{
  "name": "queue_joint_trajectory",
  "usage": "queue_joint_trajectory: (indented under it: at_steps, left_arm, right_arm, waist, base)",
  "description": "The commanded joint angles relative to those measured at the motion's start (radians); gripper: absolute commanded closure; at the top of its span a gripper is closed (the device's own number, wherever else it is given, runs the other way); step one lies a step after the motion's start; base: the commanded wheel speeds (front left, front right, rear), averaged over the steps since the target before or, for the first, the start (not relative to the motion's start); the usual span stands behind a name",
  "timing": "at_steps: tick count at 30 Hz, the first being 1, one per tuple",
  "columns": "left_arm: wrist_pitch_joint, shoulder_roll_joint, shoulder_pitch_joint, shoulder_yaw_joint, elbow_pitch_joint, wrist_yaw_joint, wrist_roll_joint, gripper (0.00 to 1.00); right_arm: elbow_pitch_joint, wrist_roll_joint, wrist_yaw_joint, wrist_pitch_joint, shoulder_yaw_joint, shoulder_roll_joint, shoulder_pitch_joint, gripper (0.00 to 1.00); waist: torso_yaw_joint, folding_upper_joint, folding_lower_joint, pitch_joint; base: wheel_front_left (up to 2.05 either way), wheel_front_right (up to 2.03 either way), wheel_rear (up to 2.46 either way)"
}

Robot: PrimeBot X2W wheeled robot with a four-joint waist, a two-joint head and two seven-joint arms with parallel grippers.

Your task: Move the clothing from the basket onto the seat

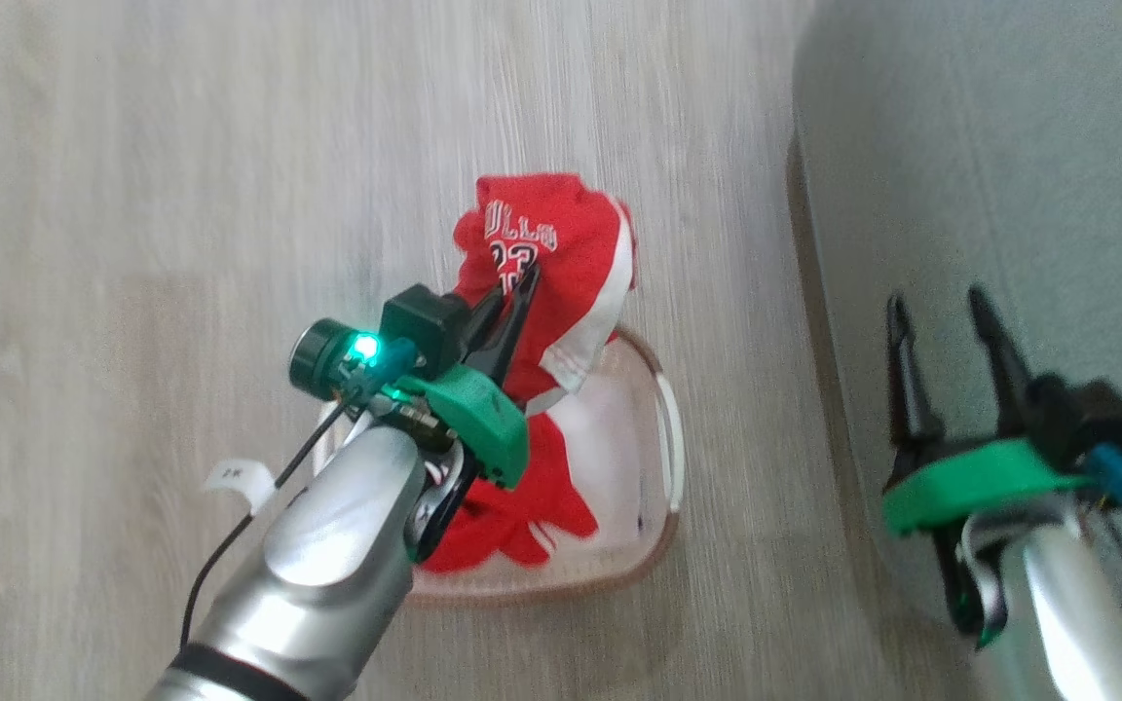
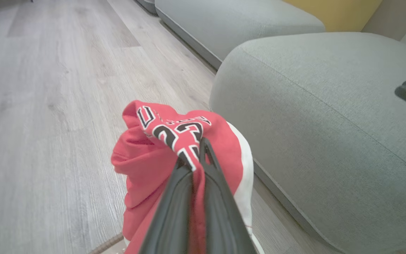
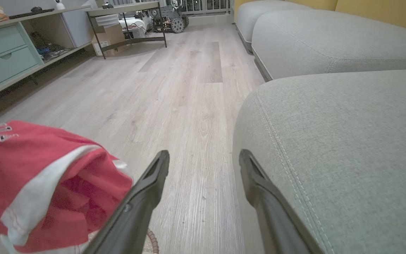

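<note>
Step in hand, as judged: transfer of the red "BULLS 23" jersey [image 1: 561, 253] from the laundry basket [image 1: 666, 506] to the grey-green seat cushion [image 1: 1009, 146]. In the head view the basket stands on the wood floor [image 1: 132, 195] near 6 o'clock of centre, and the cushion lies at its 3 o'clock, just beside it but apart. The left jaws are found together, clamped on a fold of the jersey beside the printed number. The jersey is bunched and raised at the basket's 12 o'clock side, and its white-trimmed hem trails down toward the basket interior. A second red garment [image 1: 522, 531] is noted lying inside the basket, partly hidden under the left forearm [image 1: 327, 555]. The right jaws are found wide apart and holding nothing, at 4 o'clock of the head view over the cushion's near edge. It is recommended that the jersey be raised until the trailing hem is seen clear of the brown rim, so that the light basket is not dragged or tipped. The carry toward 3 o'clock should be kept high enough to pass the cushion's rounded shoulder. The release should be made well in from the stitched seam, as cloth set on the curved edge is judged likely to slide to the floor. The right arm [image 1: 1058, 604] stands in the likely path and should be given clearance. The pinch takes in only a thin fold, so a smooth carry is advised.
</note>
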Motion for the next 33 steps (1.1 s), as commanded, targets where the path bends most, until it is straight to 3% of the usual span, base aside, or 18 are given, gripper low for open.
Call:
queue_joint_trajectory:
  at_steps: [1,7,13,22,33]
  left_arm:
    - [-0.012,0.03,0.001,0.035,-0.035,-0.006,0.016,1.0]
    - [-0.012,0.068,0.013,0.03,-0.04,-0.032,0.028,1.0]
    - [0.016,0.093,-0.001,0.018,-0.084,-0.046,0.027,1.0]
    - [0.063,0.093,-0.008,-0.003,-0.155,-0.053,0.018,1.0]
    - [0.105,0.085,-0.021,-0.036,-0.233,-0.056,0.017,1.0]
  right_arm:
    - [-0.011,0.0,0.0,-0.005,0.035,-0.002,0.029,0.0]
    - [0.027,0.012,0.0,-0.005,0.085,-0.002,0.1,0.0]
    - [0.053,0.021,0.0,-0.005,0.164,-0.002,0.124,0.0]
    - [0.106,0.054,0.0,-0.005,0.337,-0.002,0.084,0.0]
    - [0.209,0.057,0.0,-0.005,0.492,-0.002,-0.077,0.0]
  waist:
    - [0.034,-0.0001,0.0001,-0.186]
    - [0.046,-0.0001,0.0001,-0.34]
    - [0.065,-0.0001,0.0001,-0.409]
    - [0.083,-0.0001,0.0001,-0.45]
    - [0.095,-0.0001,0.0001,-0.456]
  base:
    - [0.0,0.0,0.0]
    - [0.0,0.0,0.0]
    - [0.0,0.0,0.0]
    - [0.0,0.0,0.0]
    - [0.0,0.0,0.0]
